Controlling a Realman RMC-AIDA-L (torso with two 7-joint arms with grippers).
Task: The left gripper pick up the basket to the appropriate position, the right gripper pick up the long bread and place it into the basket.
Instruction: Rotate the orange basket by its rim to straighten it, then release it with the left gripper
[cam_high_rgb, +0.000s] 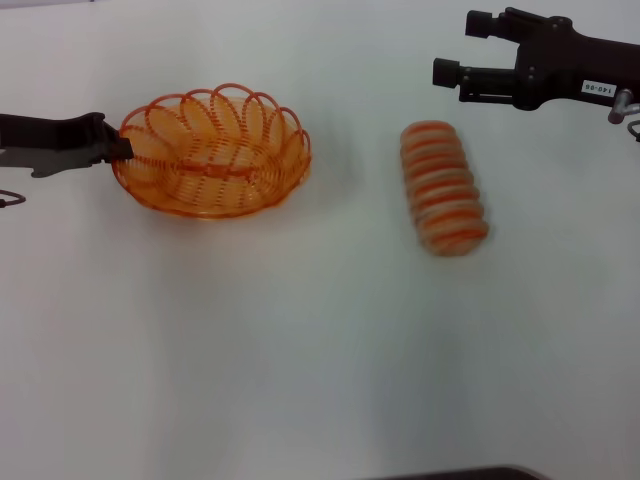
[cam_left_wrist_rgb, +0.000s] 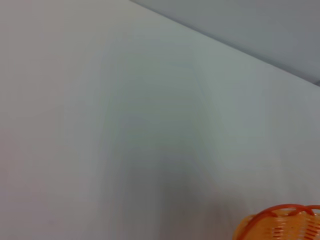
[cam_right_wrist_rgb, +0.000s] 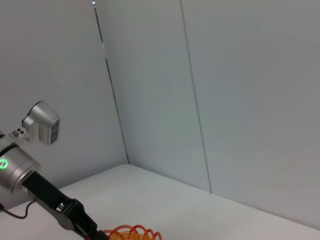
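**Basket gripped at its rim, bread loose**

The basket (cam_high_rgb: 212, 152) sits on the white table (cam_high_rgb: 300, 350), the left gripper (cam_high_rgb: 118, 148) clamped on its 9 o'clock rim. The long bread (cam_high_rgb: 443, 188) lies at the basket's 3 o'clock, apart. The right gripper (cam_high_rgb: 450, 50) hovers spread at the bread's 12 o'clock.

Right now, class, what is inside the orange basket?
Nothing: the basket shows only its own weave. The long bread lies outside on the table. The left gripper meets its rim.
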